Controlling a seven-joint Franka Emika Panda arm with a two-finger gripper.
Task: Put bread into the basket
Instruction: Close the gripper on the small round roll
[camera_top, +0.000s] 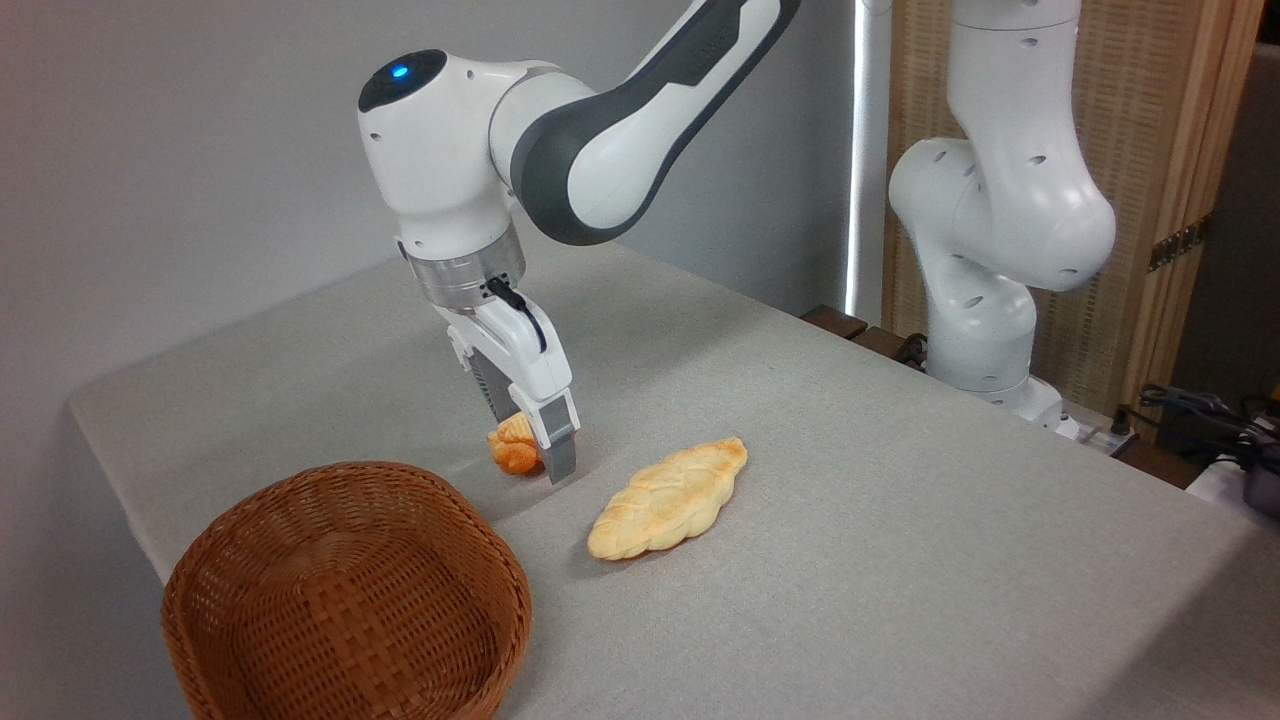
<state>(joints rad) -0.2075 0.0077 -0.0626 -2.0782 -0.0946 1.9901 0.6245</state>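
Golden-orange bread (514, 447), small and round, pale ridged top above a darker orange underside, resting on the grey cloth of the tabletop (900, 520). Partly hidden behind the near finger of the end effector (535, 445), which points down over it from above. Near grey fingertip (560, 455) down at the cloth just right of the bun, touching or almost touching its side; far finger mostly hidden behind, so cannot tell whether clamped on the bun or merely straddling it. Bun apparently still seated on the cloth, not lifted. Just in front and to the left, near but apart: brown woven wicker basket (300, 520), deep, holding nothing visible. To the right of the bun, well clear of the end effector: longer pale braided loaf (668, 498) lying flat. Behind, at the tabletop's far right edge: white arm base (985, 330).
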